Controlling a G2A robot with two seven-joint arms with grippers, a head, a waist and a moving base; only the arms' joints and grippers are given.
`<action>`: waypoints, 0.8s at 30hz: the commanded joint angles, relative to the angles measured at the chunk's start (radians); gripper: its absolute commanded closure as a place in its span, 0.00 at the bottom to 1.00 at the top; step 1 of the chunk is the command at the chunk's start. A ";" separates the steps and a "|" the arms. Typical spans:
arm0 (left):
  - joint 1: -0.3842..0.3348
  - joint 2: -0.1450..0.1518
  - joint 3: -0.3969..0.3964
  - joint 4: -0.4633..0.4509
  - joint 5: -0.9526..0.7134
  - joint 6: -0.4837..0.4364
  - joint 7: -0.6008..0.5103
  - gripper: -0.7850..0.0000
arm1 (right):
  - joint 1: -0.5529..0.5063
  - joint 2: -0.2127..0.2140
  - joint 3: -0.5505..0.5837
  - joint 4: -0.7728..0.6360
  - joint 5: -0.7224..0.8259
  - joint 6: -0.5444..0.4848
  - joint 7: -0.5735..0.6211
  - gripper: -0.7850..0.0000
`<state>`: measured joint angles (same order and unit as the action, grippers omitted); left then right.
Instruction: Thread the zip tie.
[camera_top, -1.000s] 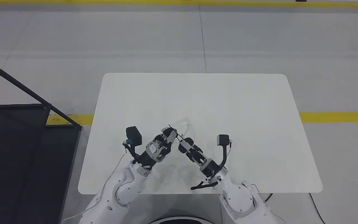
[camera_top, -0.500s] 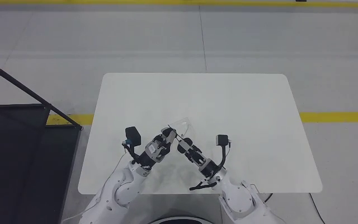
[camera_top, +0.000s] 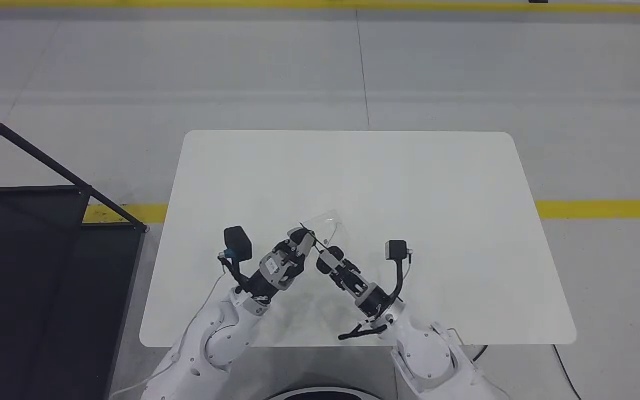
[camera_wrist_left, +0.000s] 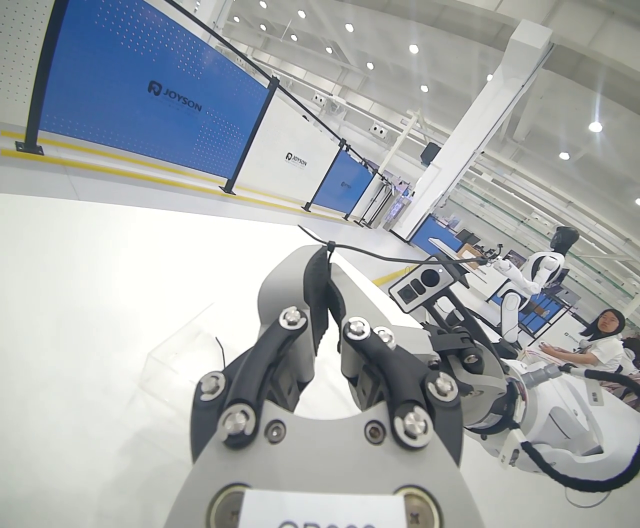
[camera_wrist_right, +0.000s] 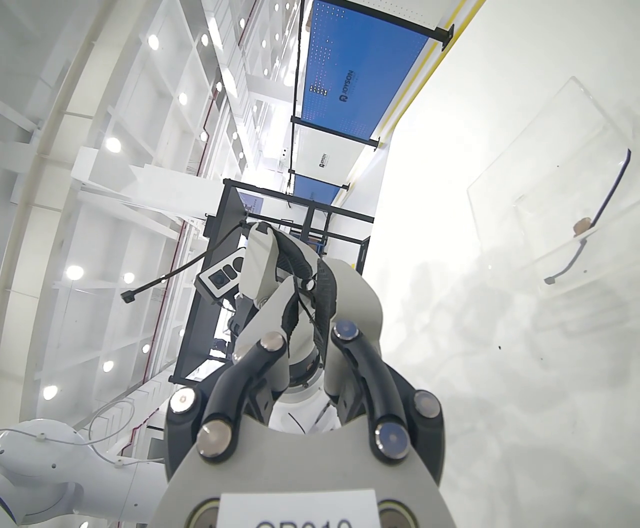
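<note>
Left gripper (camera_wrist_left: 324, 265) and right gripper (camera_wrist_right: 307, 291) meet tip to tip at 9 o'clock of table (camera_top: 450, 200) centre.
I see only the left clamped on the tie (camera_wrist_left: 330, 246): left at its head, right slightly open at the strap.

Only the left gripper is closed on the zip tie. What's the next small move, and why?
Probably hold the left gripper steady and close the right gripper to draw the zip tie further along. Only the left holds it shut, the right is still slightly open, tips close together above the table, and only a short end pokes past the left fingers.

zip tie (camera_wrist_left: 330, 246) above table (camera_top: 450, 200), just before tray (camera_wrist_right: 540, 165).
</note>
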<state>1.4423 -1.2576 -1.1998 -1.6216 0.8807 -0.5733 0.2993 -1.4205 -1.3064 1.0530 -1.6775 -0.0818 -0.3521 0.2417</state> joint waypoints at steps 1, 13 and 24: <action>0.000 0.000 0.000 0.000 0.002 -0.001 -0.002 1.00 | 0.000 0.000 0.000 0.000 -0.001 -0.001 0.000 1.00; 0.002 -0.002 0.002 0.004 -0.021 0.002 -0.019 0.59 | -0.011 0.000 0.005 -0.014 -0.009 -0.005 -0.007 1.00; 0.028 0.002 -0.017 -0.023 -0.050 -0.044 -0.033 0.00 | -0.041 0.005 0.040 -0.062 -0.006 -0.019 -0.018 1.00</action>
<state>1.4651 -1.2565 -1.2140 -1.6401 0.8283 -0.6115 0.2635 -1.4587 -1.3018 1.0887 -1.7359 -0.0897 -0.3697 0.2253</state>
